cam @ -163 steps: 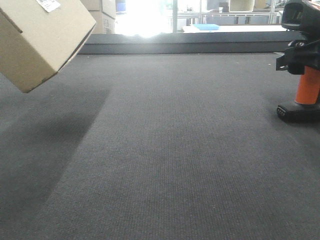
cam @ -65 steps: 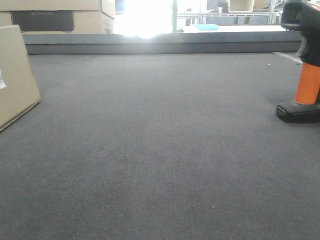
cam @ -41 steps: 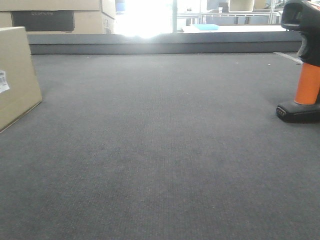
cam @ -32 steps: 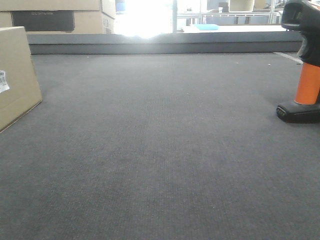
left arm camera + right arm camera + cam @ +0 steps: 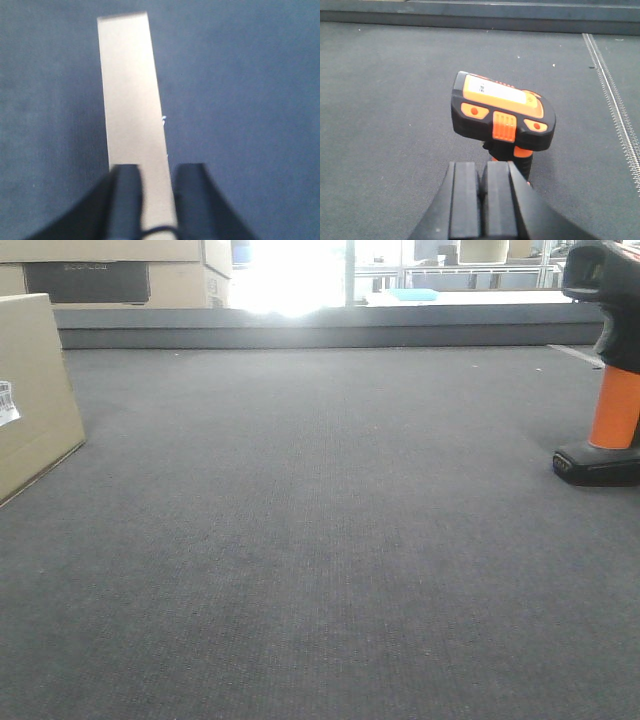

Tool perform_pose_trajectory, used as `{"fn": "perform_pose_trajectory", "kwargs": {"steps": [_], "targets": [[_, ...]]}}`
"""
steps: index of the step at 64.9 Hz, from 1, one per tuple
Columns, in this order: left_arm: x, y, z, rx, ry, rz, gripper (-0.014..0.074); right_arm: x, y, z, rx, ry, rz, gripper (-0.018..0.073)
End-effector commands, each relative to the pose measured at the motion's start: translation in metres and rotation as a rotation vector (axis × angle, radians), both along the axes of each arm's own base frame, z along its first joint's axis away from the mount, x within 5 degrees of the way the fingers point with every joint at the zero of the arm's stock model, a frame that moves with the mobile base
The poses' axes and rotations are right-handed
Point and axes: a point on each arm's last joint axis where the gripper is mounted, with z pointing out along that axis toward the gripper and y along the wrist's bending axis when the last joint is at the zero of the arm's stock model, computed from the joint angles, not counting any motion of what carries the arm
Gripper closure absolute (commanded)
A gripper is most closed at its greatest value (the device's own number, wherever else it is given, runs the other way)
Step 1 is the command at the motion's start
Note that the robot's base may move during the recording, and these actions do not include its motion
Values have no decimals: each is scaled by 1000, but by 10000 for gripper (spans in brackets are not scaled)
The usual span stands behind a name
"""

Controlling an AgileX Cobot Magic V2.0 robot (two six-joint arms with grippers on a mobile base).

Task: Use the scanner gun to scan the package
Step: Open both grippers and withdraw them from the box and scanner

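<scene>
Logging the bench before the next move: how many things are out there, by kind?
Package: 1
Scanner: 1
Cartons at the back: at least 2
Total: at least 4

Plain tan cardboard package (image 5: 35, 390) cut off by the left edge of the front view, its small white label (image 5: 6, 403) half lost there and too small to read. Same package in the left wrist view blurred, its near end hidden behind the left gripper (image 5: 156, 200) fingers. Orange-handled scanner gun (image 5: 608, 370) cropped at the right edge of the front view. In the right wrist view, handle and foot mostly hidden behind the head and the right gripper (image 5: 483, 197). Print on the head's label unreadable.
</scene>
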Motion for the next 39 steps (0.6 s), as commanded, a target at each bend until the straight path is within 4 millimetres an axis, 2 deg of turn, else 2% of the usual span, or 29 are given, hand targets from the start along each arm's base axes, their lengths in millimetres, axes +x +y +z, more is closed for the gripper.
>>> {"fn": "perform_pose_trajectory", "kwargs": {"steps": [1,4,29,39], "targets": [[-19,-2,-1,-9,-100,8,659,-10,-1,1,-12,-40,1,717],[-28,-2,-4,-7,-150,14,709,-15,-1,0,-12,-51,1,717],[-112,-2,-64,9,-617,72,707,-64,-2,-25,-8,-131,7,717],[-135,-2,-86,18,-774,90,707,-79,-3,-28,-6,-168,13,717]]}}
